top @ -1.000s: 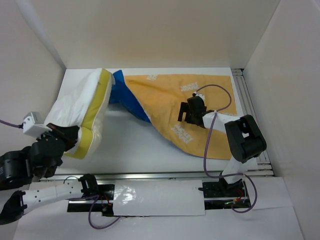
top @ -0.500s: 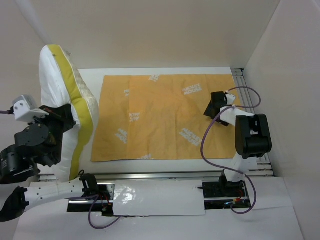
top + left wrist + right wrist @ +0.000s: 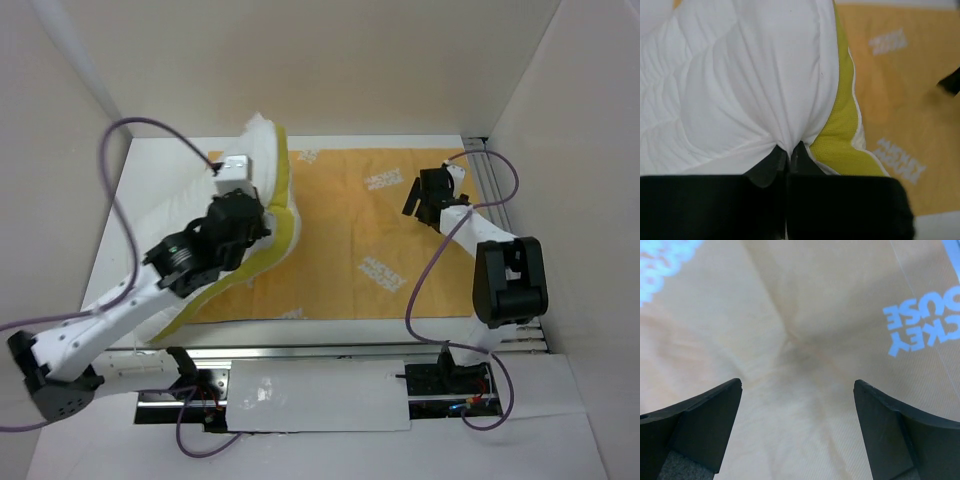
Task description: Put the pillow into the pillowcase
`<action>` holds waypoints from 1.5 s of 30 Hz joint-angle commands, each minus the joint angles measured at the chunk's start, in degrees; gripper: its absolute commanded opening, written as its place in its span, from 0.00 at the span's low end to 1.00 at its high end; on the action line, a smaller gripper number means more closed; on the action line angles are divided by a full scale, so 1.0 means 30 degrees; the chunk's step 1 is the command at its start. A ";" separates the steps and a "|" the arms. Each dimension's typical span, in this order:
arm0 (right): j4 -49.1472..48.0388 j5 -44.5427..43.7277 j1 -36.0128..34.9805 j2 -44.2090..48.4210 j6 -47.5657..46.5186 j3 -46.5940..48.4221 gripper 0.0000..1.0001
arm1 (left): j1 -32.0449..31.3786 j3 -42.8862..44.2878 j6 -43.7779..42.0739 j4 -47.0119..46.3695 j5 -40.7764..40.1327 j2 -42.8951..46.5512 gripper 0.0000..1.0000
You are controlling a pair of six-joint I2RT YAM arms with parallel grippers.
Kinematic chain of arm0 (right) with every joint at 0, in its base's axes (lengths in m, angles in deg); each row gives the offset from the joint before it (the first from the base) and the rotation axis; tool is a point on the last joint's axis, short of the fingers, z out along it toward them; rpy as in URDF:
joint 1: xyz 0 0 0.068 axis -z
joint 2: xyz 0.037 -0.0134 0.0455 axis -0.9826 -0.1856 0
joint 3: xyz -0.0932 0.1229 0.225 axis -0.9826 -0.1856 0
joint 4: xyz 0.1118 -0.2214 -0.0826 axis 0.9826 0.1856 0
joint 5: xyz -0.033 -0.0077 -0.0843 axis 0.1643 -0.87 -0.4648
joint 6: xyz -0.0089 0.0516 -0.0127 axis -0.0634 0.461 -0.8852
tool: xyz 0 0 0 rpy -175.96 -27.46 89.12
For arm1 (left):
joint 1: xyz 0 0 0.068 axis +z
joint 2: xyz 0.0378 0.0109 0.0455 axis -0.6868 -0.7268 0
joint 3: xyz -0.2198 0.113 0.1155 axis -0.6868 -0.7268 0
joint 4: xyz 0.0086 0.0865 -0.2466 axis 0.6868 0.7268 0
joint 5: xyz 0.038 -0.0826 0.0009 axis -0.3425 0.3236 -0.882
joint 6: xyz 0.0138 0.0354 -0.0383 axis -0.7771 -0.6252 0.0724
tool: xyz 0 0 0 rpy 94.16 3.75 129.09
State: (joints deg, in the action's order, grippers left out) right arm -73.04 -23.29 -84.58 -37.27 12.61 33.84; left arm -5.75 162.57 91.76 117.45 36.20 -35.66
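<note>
Mustard pillowcase [image 3: 370, 230] lies flat toward the worktop's far right corner. The pillow [image 3: 278, 175] overlaps its left edge, pinched tight by the left gripper [image 3: 788, 151], while the right gripper [image 3: 797, 386] hovers spread wide, holding nothing.

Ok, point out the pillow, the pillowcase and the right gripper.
pillow [image 3: 750, 75], left wrist view, white quilted face.
pillowcase [image 3: 350, 220], top external view, bare orange middle.
right gripper [image 3: 797, 385], right wrist view, midway between its open fingertips.

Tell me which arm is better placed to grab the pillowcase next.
Right, likely. The right gripper hangs open directly over the pillowcase near its right end, free to pinch the cloth. The left gripper is shut on the pillow, so it is occupied.
</note>
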 commanded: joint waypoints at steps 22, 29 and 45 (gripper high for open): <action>0.0112 0.3568 -0.2603 0.3995 -0.0914 -0.1327 1.00 | 0.5242 -0.4100 -0.0507 -0.1616 0.9920 -0.5273 1.00; 0.0288 0.2924 -0.3190 0.3380 -0.0915 -0.1151 1.00 | 0.5242 -0.5918 -0.0805 -0.4375 1.1477 -0.7878 1.00; 0.0259 0.2162 -0.4739 0.4551 -0.2117 -0.1532 1.00 | 0.4832 -0.5010 0.0722 -0.3643 0.9453 -1.0091 0.00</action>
State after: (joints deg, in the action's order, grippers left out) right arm -71.53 -15.00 -96.49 -26.41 8.22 29.20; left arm 9.71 149.06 91.76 105.28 63.28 -68.18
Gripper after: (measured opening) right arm 0.997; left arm 0.084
